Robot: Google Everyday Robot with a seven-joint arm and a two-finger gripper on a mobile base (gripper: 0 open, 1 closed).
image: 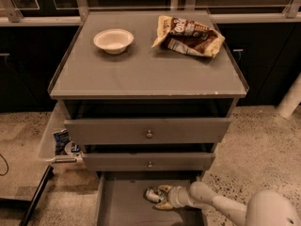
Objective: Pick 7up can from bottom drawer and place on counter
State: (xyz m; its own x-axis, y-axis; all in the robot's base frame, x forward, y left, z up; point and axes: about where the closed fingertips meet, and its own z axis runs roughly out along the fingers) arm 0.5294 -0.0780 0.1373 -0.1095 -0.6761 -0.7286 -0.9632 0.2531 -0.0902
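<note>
The 7up can (150,194) lies on its side on the floor of the open bottom drawer (120,206), near the middle. My gripper (158,197) reaches into the drawer from the right, low over the floor. Its pale fingers (164,189) are closing around the right end of the can. The counter (141,72) is the grey cabinet top above, well higher than the gripper.
A white bowl (113,40) and a brown and cream snack bag (189,35) lie on the counter's back half. The two upper drawers (148,132) stick out slightly over the bottom one. A plastic bin (59,142) with packets stands left of the cabinet.
</note>
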